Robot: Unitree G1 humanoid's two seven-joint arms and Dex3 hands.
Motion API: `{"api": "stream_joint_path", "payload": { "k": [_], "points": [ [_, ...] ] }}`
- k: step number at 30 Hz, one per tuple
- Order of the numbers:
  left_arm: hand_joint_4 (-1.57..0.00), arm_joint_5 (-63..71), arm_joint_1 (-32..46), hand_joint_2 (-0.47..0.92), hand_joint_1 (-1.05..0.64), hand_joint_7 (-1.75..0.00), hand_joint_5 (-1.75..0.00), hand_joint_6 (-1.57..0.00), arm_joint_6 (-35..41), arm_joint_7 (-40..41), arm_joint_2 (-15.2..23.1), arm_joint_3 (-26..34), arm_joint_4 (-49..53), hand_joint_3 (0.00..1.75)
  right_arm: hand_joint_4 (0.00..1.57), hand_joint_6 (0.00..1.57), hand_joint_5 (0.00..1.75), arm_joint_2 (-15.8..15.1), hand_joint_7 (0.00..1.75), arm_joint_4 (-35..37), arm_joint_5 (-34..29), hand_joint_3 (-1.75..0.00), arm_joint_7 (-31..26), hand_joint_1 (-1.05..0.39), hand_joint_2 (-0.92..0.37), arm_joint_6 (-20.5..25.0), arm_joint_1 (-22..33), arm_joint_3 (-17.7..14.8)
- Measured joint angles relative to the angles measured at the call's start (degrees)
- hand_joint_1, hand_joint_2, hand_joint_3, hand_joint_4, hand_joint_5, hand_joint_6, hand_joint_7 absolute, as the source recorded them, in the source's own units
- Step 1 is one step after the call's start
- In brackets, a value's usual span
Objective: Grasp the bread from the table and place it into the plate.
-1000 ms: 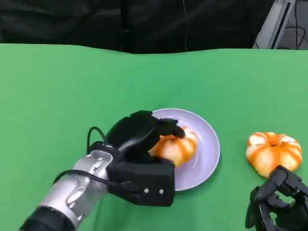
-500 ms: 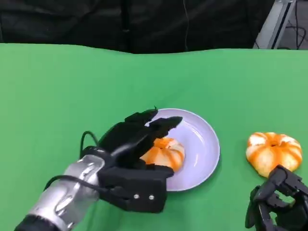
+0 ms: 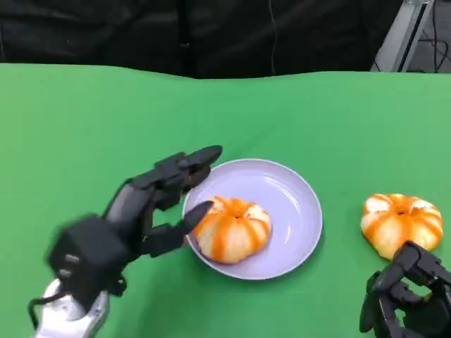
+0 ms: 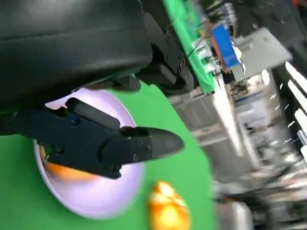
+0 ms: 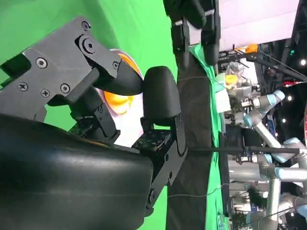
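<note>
An orange-and-white pumpkin-shaped bread (image 3: 232,229) lies on the lavender plate (image 3: 296,204), toward its left rim. My left hand (image 3: 151,204) hovers just left of the plate with fingers spread, holding nothing; a fingertip is close to the bread. In the left wrist view the plate (image 4: 100,196) and part of that bread (image 4: 62,170) show behind the fingers (image 4: 120,143). A second similar bread (image 3: 400,222) sits on the green cloth at the right and also shows in the left wrist view (image 4: 165,208). My right hand (image 3: 405,299) rests low at the right, just below it, fingers curled with nothing in them.
A green cloth (image 3: 84,127) covers the table up to a dark backdrop at the far edge. A metal frame (image 3: 405,32) stands at the back right corner. In the right wrist view the bread on the plate shows beyond the fingers.
My left hand let go of the bread on the plate, opened its fingers and drew back to the left and toward me. The right hand has stayed still.
</note>
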Motion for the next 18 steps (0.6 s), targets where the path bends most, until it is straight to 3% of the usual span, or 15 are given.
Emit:
{"api": "stream_joint_path", "payload": {
  "k": [1, 2, 3, 5, 8, 11, 12, 15, 18],
  "points": [
    [-0.92, -4.2, 1.5, 0.81, -0.07, -0.31, -1.02, -1.15, 4.1, -1.6, -0.1, 1.2, -2.6, 0.69, 0.90, 0.78, 1.75, 0.0, 1.63, 0.0, 0.0, -1.28, 0.0, -0.15, -0.50, 0.0, 0.0, 0.0],
    [-0.92, -8.4, 2.9, 0.67, -0.05, -0.57, -1.24, -1.15, 8.0, -3.0, 0.0, 2.5, -4.9, 0.95, 0.90, 0.78, 1.75, 0.0, 1.63, 0.0, 0.0, -1.28, -0.1, -0.15, -0.50, 0.0, 0.0, 0.0],
    [-0.92, -12.2, 4.5, 0.56, -0.04, -1.02, -1.51, -1.06, 11.4, -4.4, 0.1, 3.8, -7.2, 1.19, 0.91, 0.78, 1.75, 0.0, 1.63, 0.0, 0.0, -1.28, -0.2, -0.14, -0.50, 0.1, 0.1, 0.0],
    [-0.92, -18.2, 7.8, 0.51, -0.05, -1.40, -1.69, -0.96, 16.4, -7.1, 0.8, 6.1, -11.0, 1.32, 0.91, 0.78, 1.75, 0.0, 1.63, -0.1, 0.0, -1.28, -0.2, -0.14, -0.50, 0.2, 0.2, 0.0],
    [-0.90, -25.8, 12.5, 0.51, -0.07, -1.55, -1.74, -0.89, 23.1, -11.3, 2.8, 9.7, -15.3, 1.29, 0.91, 0.79, 1.75, 0.1, 1.62, -0.2, 0.0, -1.29, -0.2, -0.13, -0.50, 0.3, 0.2, 0.1],
    [-0.86, -30.7, 16.0, 0.60, -0.10, -1.61, -1.75, -0.84, 26.6, -16.3, 4.8, 13.1, -16.7, 1.11, 0.91, 0.78, 1.75, 0.1, 1.62, -0.1, 0.0, -1.30, -0.1, -0.13, -0.50, 0.3, 0.1, 0.1],
    [-0.86, -31.8, 17.2, 0.61, -0.11, -1.61, -1.75, -0.83, 26.9, -18.7, 5.4, 14.1, -16.7, 1.09, 0.91, 0.78, 1.75, 0.1, 1.62, -0.1, 0.0, -1.30, 0.0, -0.13, -0.50, 0.2, 0.1, 0.1],
    [-0.84, -32.9, 19.7, 0.75, -0.15, -1.60, -1.75, -0.82, 26.8, -24.5, 6.2, 16.3, -16.3, 0.80, 0.91, 0.79, 1.75, 0.1, 1.61, 0.0, 0.1, -1.29, 0.2, -0.13, -0.50, 0.2, 0.0, 0.1],
    [-0.82, -33.0, 22.3, 0.81, -0.18, -1.62, -1.75, -0.79, 25.5, -30.0, 6.4, 18.3, -14.3, 0.72, 0.91, 0.79, 1.75, 0.0, 1.60, 0.0, 0.3, -1.29, 0.2, -0.13, -0.50, 0.3, 0.0, 0.0]
  ]
}}
